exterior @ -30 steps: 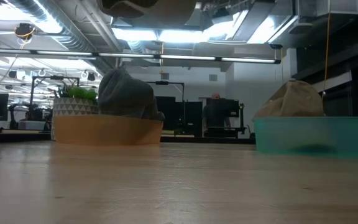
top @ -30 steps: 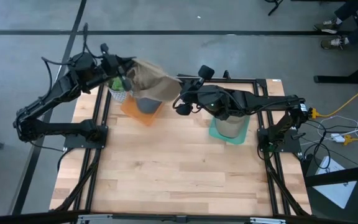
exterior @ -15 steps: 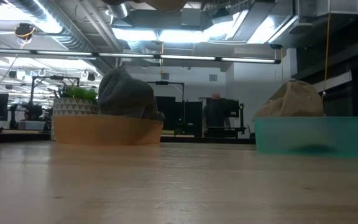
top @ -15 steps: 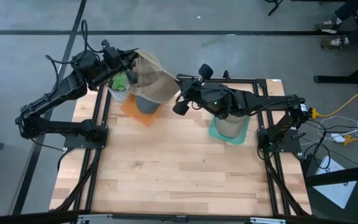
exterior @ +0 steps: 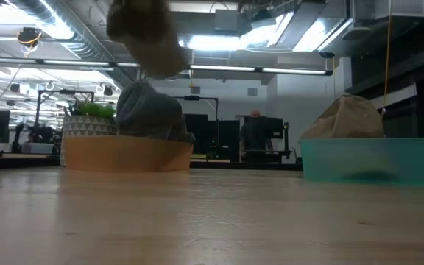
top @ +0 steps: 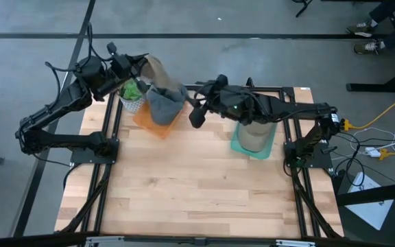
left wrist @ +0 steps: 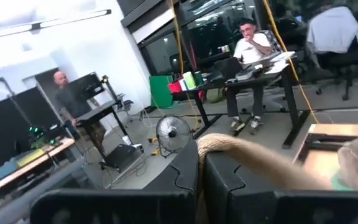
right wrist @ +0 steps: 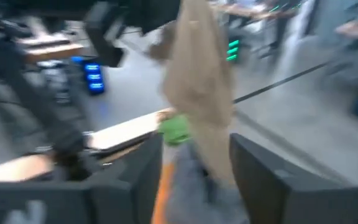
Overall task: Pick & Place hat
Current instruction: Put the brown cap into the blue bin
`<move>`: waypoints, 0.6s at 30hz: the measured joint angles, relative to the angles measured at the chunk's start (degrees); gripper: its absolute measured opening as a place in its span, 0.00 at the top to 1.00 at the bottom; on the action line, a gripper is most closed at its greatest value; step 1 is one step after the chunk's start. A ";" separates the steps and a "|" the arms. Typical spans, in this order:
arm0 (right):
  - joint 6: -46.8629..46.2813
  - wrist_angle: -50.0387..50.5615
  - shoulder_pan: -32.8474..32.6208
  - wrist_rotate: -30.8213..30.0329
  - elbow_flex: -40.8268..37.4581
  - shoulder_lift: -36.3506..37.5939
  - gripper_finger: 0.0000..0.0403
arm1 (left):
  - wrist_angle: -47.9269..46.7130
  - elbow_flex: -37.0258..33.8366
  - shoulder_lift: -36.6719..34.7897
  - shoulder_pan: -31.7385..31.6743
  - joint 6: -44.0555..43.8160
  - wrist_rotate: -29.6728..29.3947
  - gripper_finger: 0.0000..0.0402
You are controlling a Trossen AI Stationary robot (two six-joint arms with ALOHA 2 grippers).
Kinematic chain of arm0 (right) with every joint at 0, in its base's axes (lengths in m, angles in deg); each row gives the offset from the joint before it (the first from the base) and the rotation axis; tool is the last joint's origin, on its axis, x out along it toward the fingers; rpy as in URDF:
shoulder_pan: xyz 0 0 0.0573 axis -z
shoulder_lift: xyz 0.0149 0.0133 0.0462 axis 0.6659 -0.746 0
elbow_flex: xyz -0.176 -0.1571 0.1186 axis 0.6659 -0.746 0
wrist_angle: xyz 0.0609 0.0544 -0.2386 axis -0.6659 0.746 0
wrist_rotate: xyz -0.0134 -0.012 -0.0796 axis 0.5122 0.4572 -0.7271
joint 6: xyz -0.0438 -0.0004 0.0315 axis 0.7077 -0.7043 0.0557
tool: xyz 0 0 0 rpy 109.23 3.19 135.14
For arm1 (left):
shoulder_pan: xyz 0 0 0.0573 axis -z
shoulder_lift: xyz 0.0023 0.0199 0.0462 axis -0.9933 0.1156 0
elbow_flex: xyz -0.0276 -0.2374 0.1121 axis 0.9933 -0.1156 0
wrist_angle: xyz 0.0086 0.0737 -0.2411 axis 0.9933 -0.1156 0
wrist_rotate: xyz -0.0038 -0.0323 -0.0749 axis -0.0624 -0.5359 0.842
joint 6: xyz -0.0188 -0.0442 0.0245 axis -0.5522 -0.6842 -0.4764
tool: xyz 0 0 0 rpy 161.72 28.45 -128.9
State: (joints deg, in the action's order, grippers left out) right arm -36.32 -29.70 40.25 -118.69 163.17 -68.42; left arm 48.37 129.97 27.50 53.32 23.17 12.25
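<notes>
Midway, the tan hat (top: 153, 68) is held aloft over the orange tray (top: 145, 120) by the left gripper (top: 137, 68), jaws clamped on it; the right gripper (top: 199, 113) stands parted nearby. Placement is judged unfinished.

tan hat (right wrist: 197, 87) hanging beyond the right gripper (right wrist: 194, 171), fingers apart

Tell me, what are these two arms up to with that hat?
The left gripper is shut on a tan hat and holds it hanging above the orange tray, where a grey hat lies. The right gripper is open just beside them, holding nothing. Another tan hat sits in the teal tray.
</notes>
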 joint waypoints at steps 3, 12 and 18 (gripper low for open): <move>-3.12 0.54 1.58 8.16 0.00 0.00 0.40 | -0.80 0.00 -0.07 -0.05 3.37 4.97 0.99; -6.21 0.52 4.85 20.27 0.00 0.00 0.26 | -3.46 0.00 -0.07 0.02 16.90 32.05 0.99; -6.23 0.19 5.14 28.62 0.00 -0.15 0.27 | -3.81 0.00 0.27 -0.07 15.75 43.60 0.99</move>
State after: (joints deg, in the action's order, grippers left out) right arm -42.55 -29.51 45.39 -90.06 163.17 -68.58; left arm 44.56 129.97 27.77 53.25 38.92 55.85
